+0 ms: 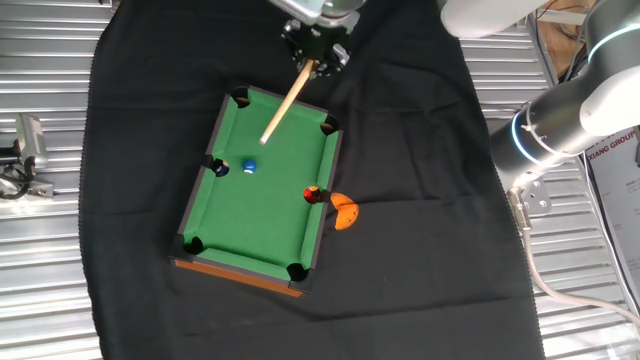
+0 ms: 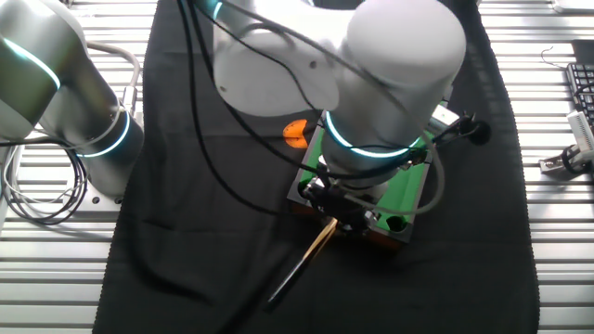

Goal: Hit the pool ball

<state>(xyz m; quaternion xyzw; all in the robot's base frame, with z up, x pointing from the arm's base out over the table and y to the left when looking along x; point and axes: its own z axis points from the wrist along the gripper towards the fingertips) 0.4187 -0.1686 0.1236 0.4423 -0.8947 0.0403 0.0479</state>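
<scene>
My claw (image 1: 314, 52) hung over the far end of the little green pool table (image 1: 270, 232). It was pinching a wooden cue stick (image 1: 288, 103). The stick slanted down from my claw and its tip sat over the green felt, near the far end of the table. The tip was well apart from the balls.

The pool ball (image 1: 249, 166) was a tiny light-blue one. It sat on the felt close to the left rail, about halfway along the table. Just beside it, right at the left side pocket, was a darker navy ball (image 1: 221, 169). A red-and-black ball (image 1: 312, 195) sat by the right rail, near the right side pocket.

Outside the table, just past the right rail, an orange thing (image 1: 344, 212) lay on the black cloth (image 1: 420, 150). The cloth covered the metal tabletop under the pool table.

In the other fixed view, my big white arm (image 2: 390, 74) hid most of the pool table. Only a bit of green showed. The back end of the cue stick poked out from under my claw (image 2: 336, 211) and pointed down over the cloth.
</scene>
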